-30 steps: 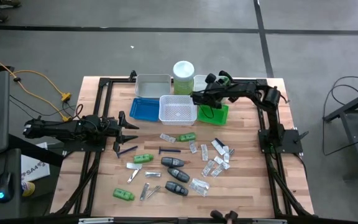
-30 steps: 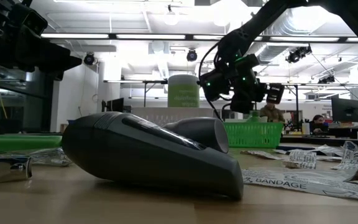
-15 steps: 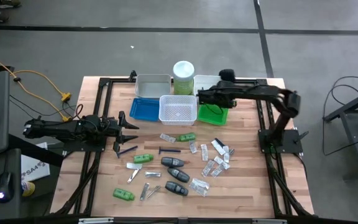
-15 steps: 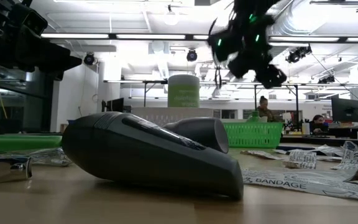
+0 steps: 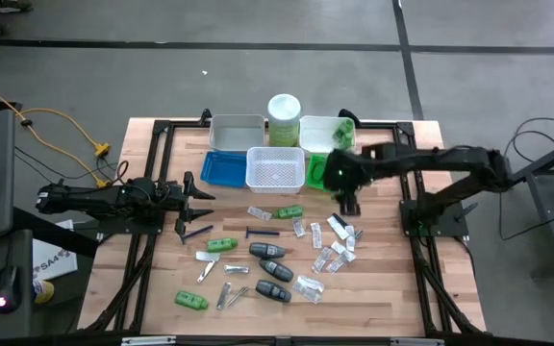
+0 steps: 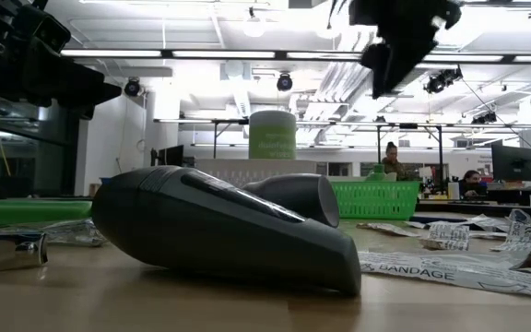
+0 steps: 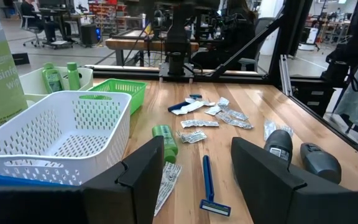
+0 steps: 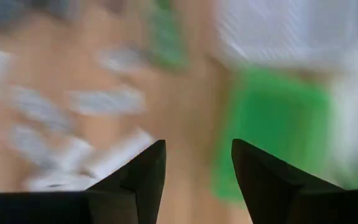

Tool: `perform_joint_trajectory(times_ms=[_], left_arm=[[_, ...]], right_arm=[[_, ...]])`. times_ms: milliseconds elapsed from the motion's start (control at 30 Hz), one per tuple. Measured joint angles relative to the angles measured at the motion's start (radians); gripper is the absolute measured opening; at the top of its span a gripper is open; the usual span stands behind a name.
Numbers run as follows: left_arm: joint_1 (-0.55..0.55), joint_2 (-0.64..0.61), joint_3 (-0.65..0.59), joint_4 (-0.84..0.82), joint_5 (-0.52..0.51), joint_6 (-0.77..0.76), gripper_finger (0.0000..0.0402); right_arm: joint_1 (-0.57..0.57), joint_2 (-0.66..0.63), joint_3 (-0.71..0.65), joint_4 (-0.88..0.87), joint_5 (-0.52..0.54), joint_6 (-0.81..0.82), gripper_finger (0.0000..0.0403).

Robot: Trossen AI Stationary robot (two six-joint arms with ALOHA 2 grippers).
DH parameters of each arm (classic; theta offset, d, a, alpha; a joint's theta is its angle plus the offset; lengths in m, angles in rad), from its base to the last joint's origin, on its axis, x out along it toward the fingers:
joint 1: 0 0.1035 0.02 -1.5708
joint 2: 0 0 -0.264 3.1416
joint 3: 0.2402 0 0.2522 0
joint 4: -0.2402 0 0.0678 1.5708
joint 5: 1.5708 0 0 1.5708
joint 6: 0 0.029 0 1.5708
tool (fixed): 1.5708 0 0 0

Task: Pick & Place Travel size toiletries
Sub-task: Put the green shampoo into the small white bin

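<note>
The travel size toiletries lie loose on the wooden table: green tubes (image 5: 289, 211) (image 5: 221, 245), dark grey oval cases (image 5: 270, 251) (image 6: 229, 226), thin blue razors (image 5: 263, 232) (image 7: 209, 186), clear packets (image 5: 335, 252) and metal clippers (image 5: 231, 293). My right gripper (image 5: 348, 202) (image 8: 197, 146) hangs open and empty, high above the table between the green basket (image 5: 321, 175) and the packets, pointing steeply down. My left gripper (image 5: 198, 197) (image 7: 197, 140) waits at the table's left side, level, open and empty.
At the far side stand a grey tray (image 5: 237, 130), a blue tray (image 5: 221, 169), a white basket (image 5: 275, 169), a white tray (image 5: 325, 133) holding green bottles (image 7: 51, 78), and a tall pale-green canister (image 5: 284, 115). Bare wood lies along the table's near edge.
My right gripper has risen and swung from over the far trays toward the table's near edge, past the green basket, and has turned to point steeply down. The toiletries on the table have stayed where they were.
</note>
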Motion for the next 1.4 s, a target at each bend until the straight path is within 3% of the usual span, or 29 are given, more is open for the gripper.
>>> perform_joint_trajectory(times_ms=[100, 300, 400, 533, 800, 1400], left_arm=[[0.000, 0.000, 0.000, 0.000, 0.000, 0.000, 0.0188], [0.000, 0.000, 0.000, 0.000, 0.000, 0.000, 0.0188], [0.000, 0.000, 0.000, 0.000, 0.000, 0.000, 0.0188], [0.000, 0.000, 0.000, 0.000, 0.000, 0.000, 0.0188], [0.000, 0.000, 0.000, 0.000, 0.000, 0.000, 0.0188], [0.000, 0.000, 0.000, 0.000, 0.000, 0.000, 0.0188]], right_arm=[[0.069, 0.001, -0.044, 0.144, -0.069, -0.063, 0.0176], [0.145, 0.095, -0.072, 0.344, 0.027, -0.104, 0.0176], [0.138, 0.179, -0.066, 0.406, 0.022, -0.100, 0.0176], [0.100, 0.317, -0.017, 0.431, -0.033, -0.099, 0.0176], [0.049, 0.490, 0.069, 0.466, 0.016, -0.130, 0.0176], [0.030, 0.607, 0.111, 0.592, -0.060, -0.122, 0.0176]])
